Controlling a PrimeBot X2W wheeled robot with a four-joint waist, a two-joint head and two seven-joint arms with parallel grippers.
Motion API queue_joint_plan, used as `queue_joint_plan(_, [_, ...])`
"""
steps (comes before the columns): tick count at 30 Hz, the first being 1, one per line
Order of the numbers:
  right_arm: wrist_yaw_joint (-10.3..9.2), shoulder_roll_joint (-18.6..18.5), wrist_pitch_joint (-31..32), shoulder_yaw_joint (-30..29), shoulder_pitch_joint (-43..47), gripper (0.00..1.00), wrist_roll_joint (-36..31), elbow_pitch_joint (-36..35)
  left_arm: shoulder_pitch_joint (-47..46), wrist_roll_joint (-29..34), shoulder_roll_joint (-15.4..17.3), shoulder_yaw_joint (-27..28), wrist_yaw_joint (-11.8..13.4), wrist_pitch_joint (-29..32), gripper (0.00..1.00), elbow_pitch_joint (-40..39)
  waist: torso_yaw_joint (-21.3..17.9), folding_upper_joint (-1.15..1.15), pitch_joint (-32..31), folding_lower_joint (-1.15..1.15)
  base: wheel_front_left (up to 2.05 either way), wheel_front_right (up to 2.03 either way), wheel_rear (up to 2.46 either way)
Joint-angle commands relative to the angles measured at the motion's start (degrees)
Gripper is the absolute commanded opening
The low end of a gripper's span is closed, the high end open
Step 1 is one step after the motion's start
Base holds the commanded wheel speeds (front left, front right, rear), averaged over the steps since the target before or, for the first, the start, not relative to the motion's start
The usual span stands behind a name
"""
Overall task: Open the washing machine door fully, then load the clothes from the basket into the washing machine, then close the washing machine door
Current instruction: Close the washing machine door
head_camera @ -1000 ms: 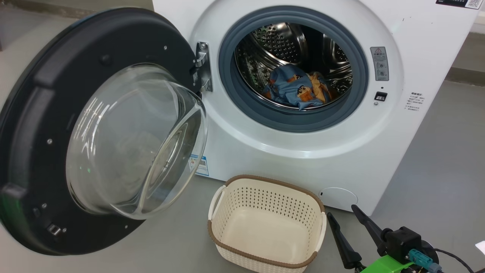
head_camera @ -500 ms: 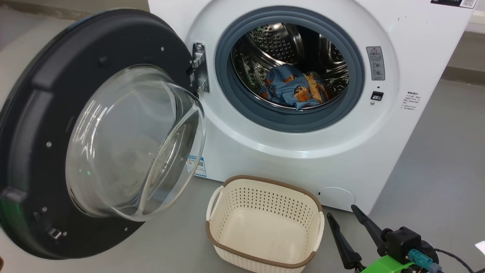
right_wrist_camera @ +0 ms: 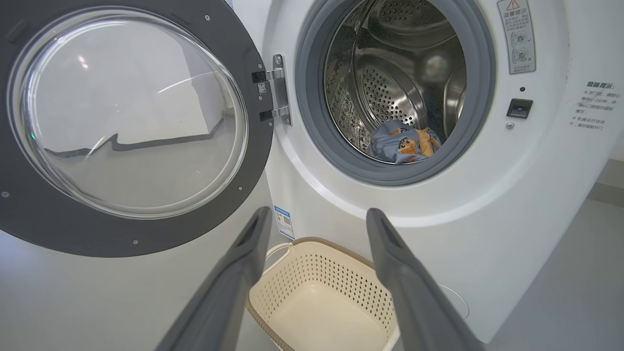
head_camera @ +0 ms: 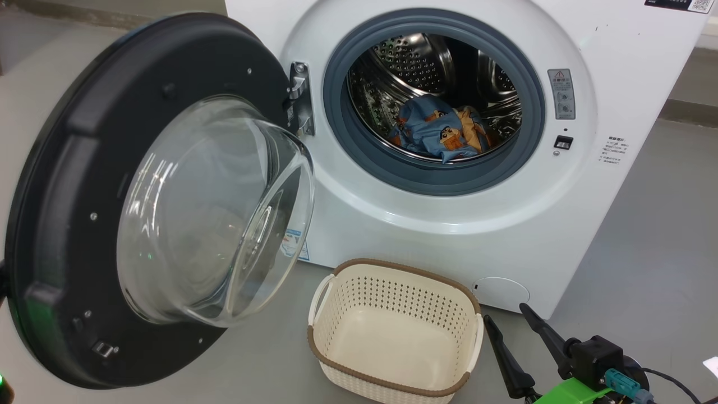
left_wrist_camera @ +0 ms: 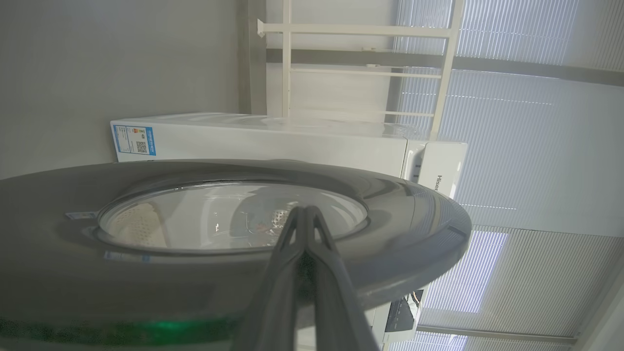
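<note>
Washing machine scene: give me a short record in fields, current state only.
door: swung open to the left
washing machine: drum exposed
clothes: lying in the drum
basket: on the floor before the machine, nothing in it
left jaws: shut, by the door's outer face
right jaws: open, holding nothing, beside the basket

You see a white machine [head_camera: 449,247], grey gasket [head_camera: 335,112], black-rimmed door [head_camera: 61,185], light blue clothes [head_camera: 432,132] with orange-brown figures, and a cream perforated basket [head_camera: 392,297] rimmed brown.
</note>
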Motion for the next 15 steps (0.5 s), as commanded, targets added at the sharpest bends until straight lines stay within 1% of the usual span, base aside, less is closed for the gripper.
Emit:
queue_joint_plan(1, [0.09,-0.1,-0.3,1.1,-1.5,1.00,-0.5,-1.2,0.0,-0.5,1.2,0.2,0.5,1.3,0.00,-1.9,0.0,0.00,0.0,0.00,0.00,0.00,0.00])
queue_joint_plan(15, [0.09,0.4,-0.3,0.8,-1.3,1.00,-0.4,-1.3,2.8,-1.2,0.3,-2.0,1.4,6.8,0.00,-7.6,-0.6,0.00,0.0,0.00,0.00,0.00,0.00])
